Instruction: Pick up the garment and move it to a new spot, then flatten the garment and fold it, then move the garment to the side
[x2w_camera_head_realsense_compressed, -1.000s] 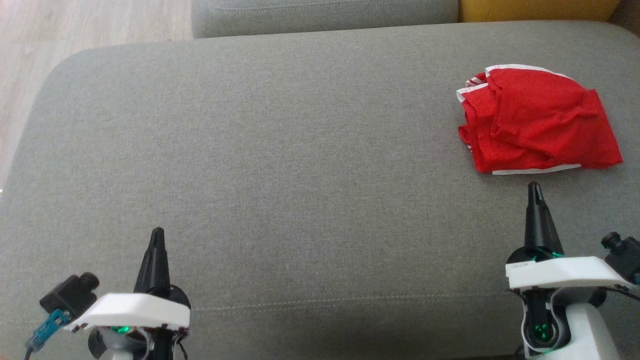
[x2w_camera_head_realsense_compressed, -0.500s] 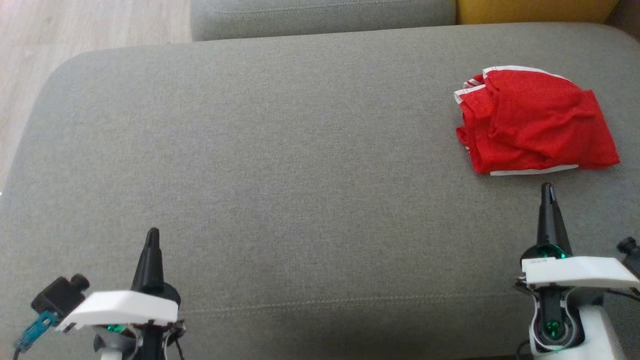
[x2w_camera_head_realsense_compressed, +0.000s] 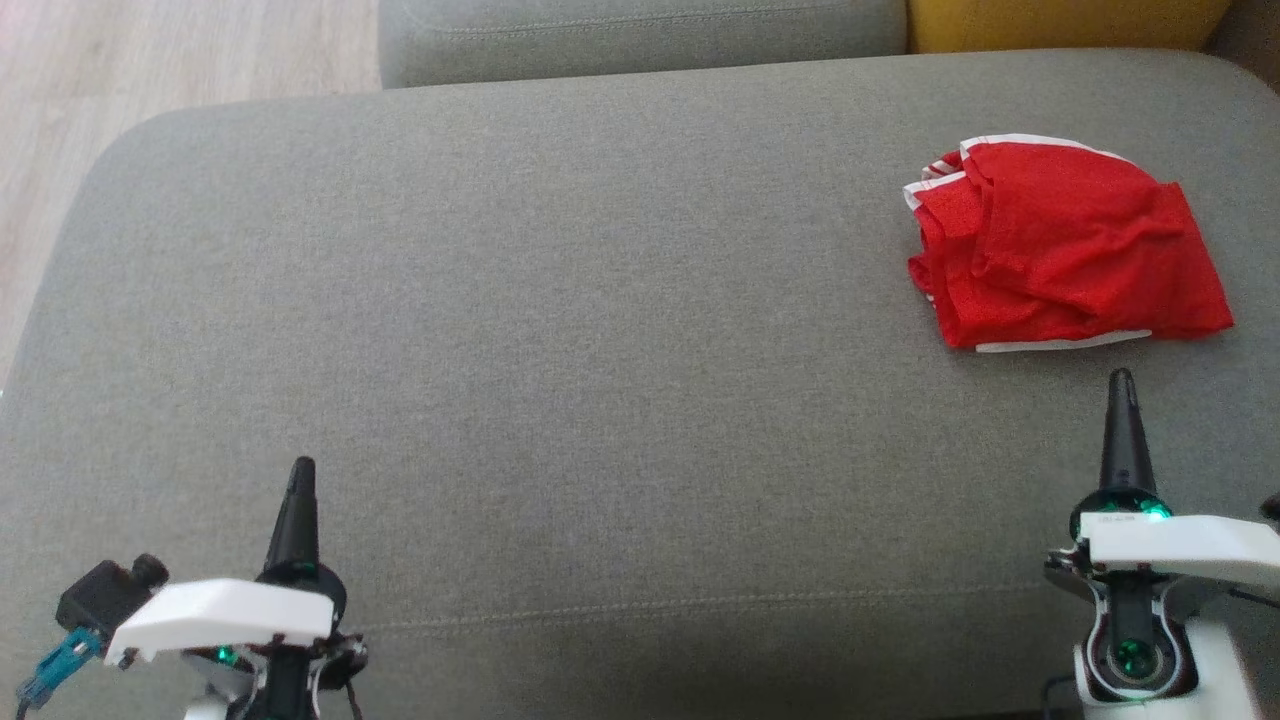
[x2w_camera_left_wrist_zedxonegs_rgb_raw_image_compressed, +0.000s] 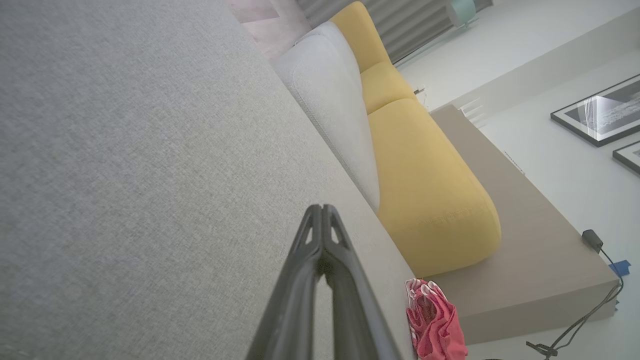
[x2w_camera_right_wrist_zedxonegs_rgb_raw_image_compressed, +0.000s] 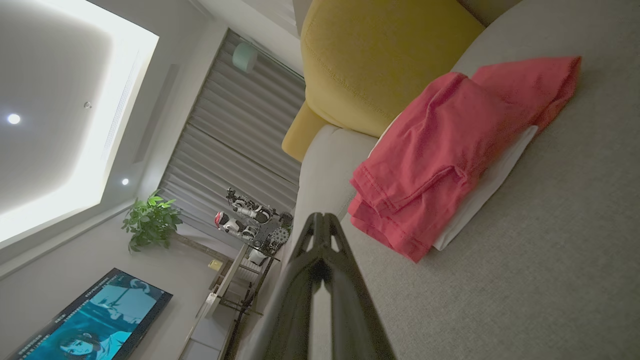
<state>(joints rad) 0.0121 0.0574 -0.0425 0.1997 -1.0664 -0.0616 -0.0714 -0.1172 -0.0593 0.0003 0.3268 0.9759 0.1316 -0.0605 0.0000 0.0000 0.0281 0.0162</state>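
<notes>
garment: red, layered bundle, far right of sofa, long axis left-right | right claw: fingers pressed together, empty, just short of garment's near edge, garment ahead of tip | left claw: closed, empty, well apart to the left | nearer arm: right, likely must spread fingers before grasping

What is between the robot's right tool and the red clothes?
Just bare grey sofa cushion. In the head view, a short strip of it separates the shut right tool from the red garment; nothing else lies there.
</notes>
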